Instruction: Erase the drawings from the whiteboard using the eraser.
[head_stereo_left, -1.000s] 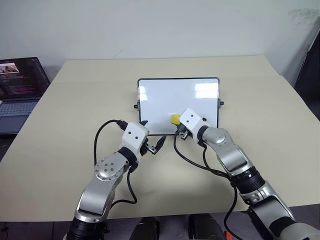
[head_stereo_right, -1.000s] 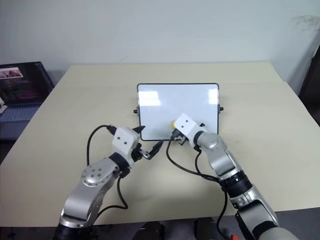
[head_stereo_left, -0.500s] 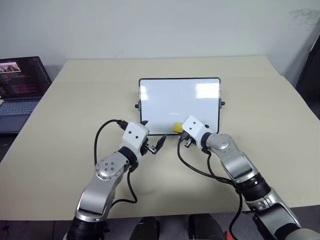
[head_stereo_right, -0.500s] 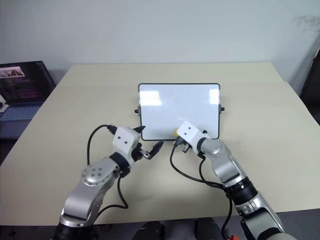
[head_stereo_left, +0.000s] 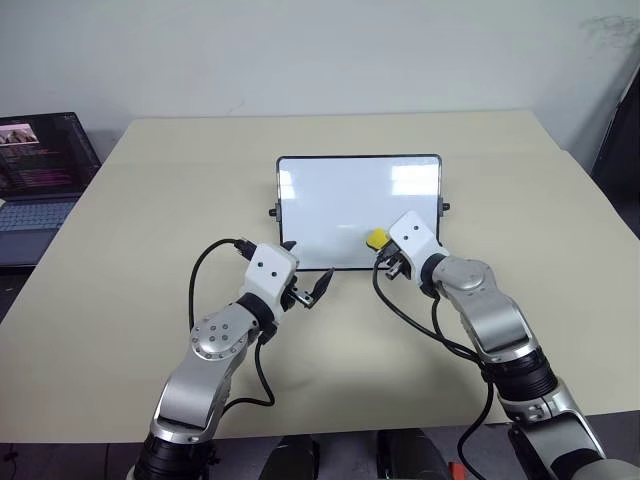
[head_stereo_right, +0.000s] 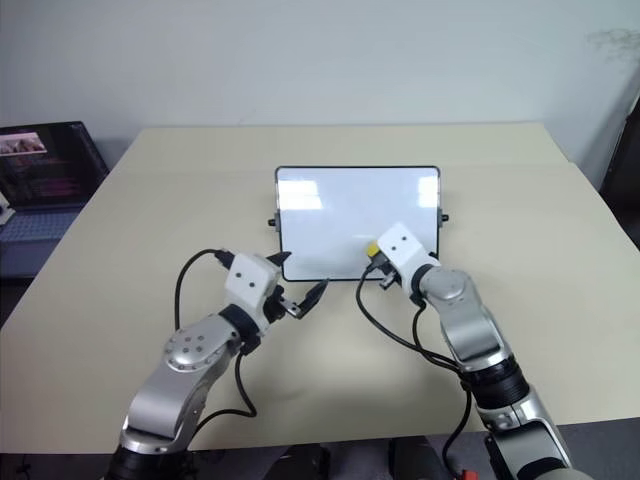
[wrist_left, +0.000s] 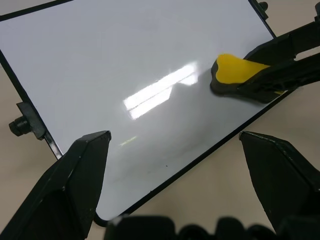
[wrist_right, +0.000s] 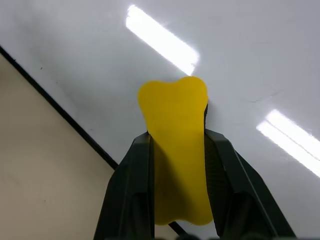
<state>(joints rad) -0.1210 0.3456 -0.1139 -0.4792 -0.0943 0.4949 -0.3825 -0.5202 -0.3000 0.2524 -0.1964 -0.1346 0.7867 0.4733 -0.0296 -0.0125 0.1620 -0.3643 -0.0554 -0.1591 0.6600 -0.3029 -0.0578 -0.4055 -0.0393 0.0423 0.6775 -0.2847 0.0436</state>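
The whiteboard (head_stereo_left: 340, 195) lies in the middle of the table, black-framed, with a knob on each short side. Its visible face looks plain white with light glare; the drawings are out of view. My right gripper (head_stereo_left: 385, 252) is shut on the yellow eraser (head_stereo_left: 377, 238), which rests on the board near its near right corner. In the right wrist view the eraser (wrist_right: 175, 150) sits between both black fingers (wrist_right: 131, 185). My left gripper (head_stereo_left: 312, 288) stands open beside the board's near left corner, holding nothing. The left wrist view also shows the eraser (wrist_left: 234, 72) on the board (wrist_left: 125, 65).
An open laptop (head_stereo_left: 40, 165) sits off the table's left side. The beige table (head_stereo_left: 150, 200) extends around the board on all sides. Black cables loop from both wrists over the near part of the table.
My right gripper has slid the eraser to the right along the board's near part. The left arm has kept still.
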